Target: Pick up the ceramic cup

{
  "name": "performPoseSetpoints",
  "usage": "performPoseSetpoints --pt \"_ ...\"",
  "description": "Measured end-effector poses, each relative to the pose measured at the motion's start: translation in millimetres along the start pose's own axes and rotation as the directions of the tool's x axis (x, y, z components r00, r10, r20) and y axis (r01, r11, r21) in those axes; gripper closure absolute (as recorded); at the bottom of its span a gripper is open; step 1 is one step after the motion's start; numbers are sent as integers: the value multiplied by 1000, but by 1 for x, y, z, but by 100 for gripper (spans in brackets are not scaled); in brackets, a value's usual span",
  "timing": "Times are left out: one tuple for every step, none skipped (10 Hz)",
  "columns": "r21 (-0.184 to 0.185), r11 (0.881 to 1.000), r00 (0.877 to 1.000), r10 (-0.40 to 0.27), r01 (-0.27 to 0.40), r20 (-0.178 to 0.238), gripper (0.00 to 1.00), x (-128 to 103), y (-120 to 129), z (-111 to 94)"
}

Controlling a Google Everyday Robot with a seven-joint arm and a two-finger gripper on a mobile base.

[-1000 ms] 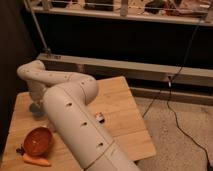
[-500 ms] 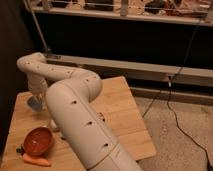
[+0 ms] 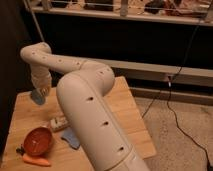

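Note:
The ceramic cup (image 3: pixel 37 96) is small, round and dull blue-grey. It hangs tilted at the end of my gripper (image 3: pixel 39 92), over the far left part of the wooden table (image 3: pixel 131 125). The gripper points down from the wrist and is closed around the cup, which is well clear of the table top. My white arm runs from the bottom middle up to the elbow, then left to the wrist. It hides the middle of the table.
An orange-red bowl (image 3: pixel 38 141) sits at the front left, with a carrot (image 3: pixel 36 160) in front of it. A flat blue sponge (image 3: pixel 71 137) and a small white object (image 3: pixel 59 122) lie next to the arm. A black cable (image 3: pixel 175 114) crosses the floor at right.
The gripper with the cup has risen and shifted a little right. The upper arm link has swung, and the elbow has moved.

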Motion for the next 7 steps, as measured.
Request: performPoseSetpoints --pt "-4 1000 1000 -2 2 13 100 5 -2 -10" --pt "-8 1000 1000 -2 2 21 100 11 -3 -18" --pt "-13 1000 1000 -1 1 28 100 17 -5 -25" --pt "-11 1000 1000 3 -3 30 100 19 -8 -27" --pt "-13 1000 1000 1 0 29 100 19 -6 -27" --pt "-16 1000 1000 -3 3 28 100 19 -3 -26" --pt "-15 1000 1000 -2 2 29 100 19 -4 -26"
